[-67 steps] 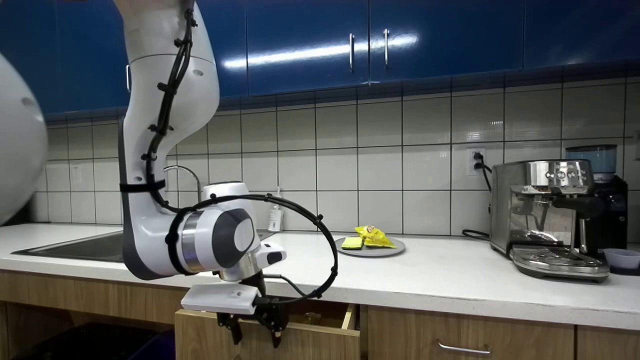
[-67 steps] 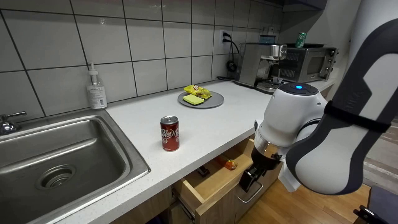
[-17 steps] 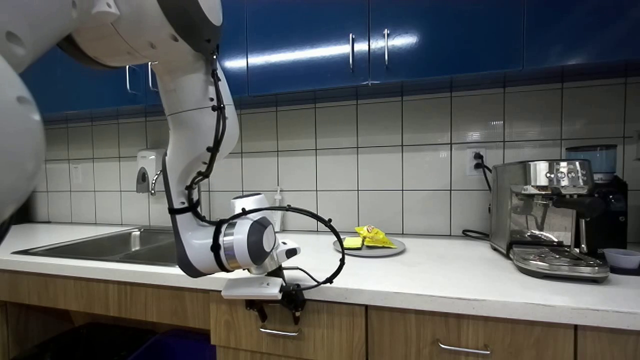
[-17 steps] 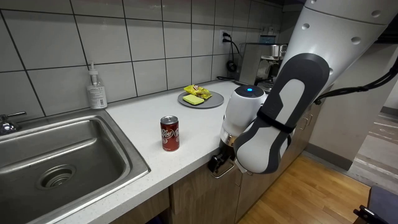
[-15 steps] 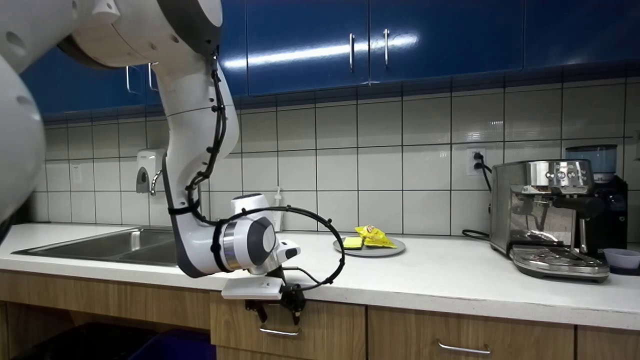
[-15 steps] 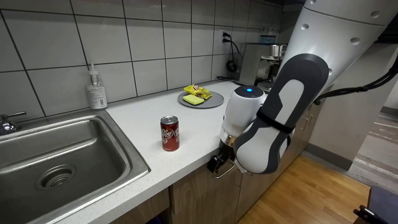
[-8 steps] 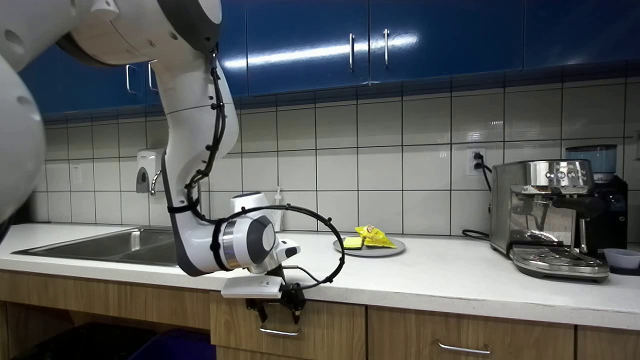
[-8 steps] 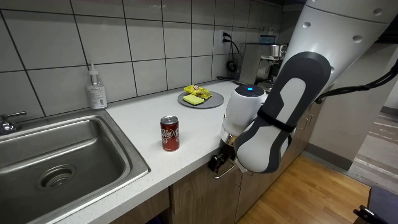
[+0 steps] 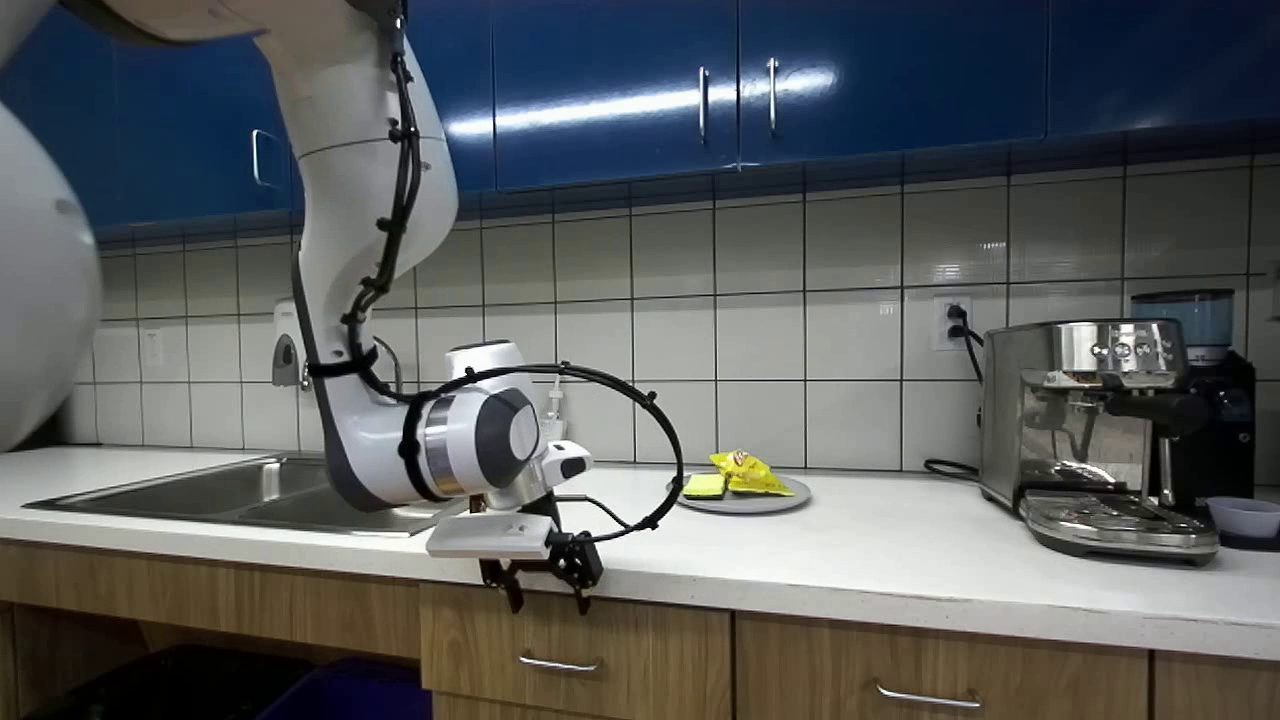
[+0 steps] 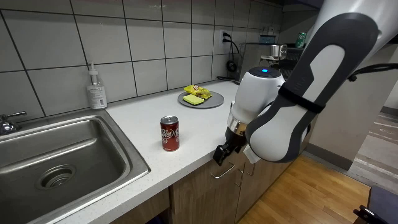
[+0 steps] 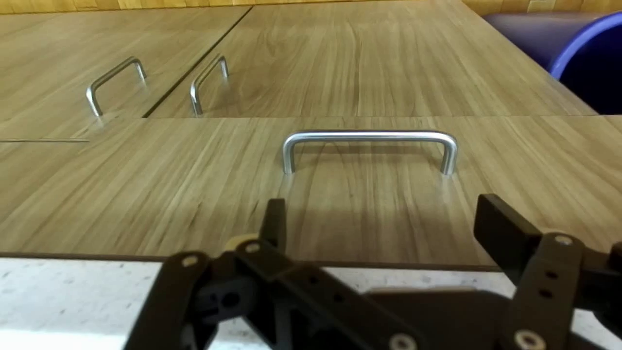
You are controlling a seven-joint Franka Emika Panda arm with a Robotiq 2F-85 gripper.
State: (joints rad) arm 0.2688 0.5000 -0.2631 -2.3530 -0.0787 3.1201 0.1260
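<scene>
My gripper [image 9: 549, 603] is open, with nothing between its fingers. It points downward in front of the countertop edge, above the silver handle [image 9: 560, 664] of a shut wooden drawer [image 9: 660, 655]. The gripper [image 10: 220, 155] and the handle [image 10: 223, 173] stand apart in both exterior views. In the wrist view the two fingers [image 11: 380, 209] are wide apart, and the whole bar handle [image 11: 370, 136] shows beyond the fingertips on the drawer front [image 11: 369, 204]. The inside of the drawer is hidden.
A red soda can [image 10: 170, 133] stands on the white countertop [image 10: 136, 115] beside the sink [image 10: 102, 133]. A grey plate [image 10: 214, 101] holds a yellow sponge [image 10: 193, 99] and a yellow bag [image 10: 199, 91]. A soap bottle [image 10: 97, 93] and coffee machine [image 9: 1090, 440] stand farther back.
The drawer stood open 4.5 s ago with an orange packet inside; it was shut by 1.1 s ago. Since half a second ago my gripper has risen away from the handle.
</scene>
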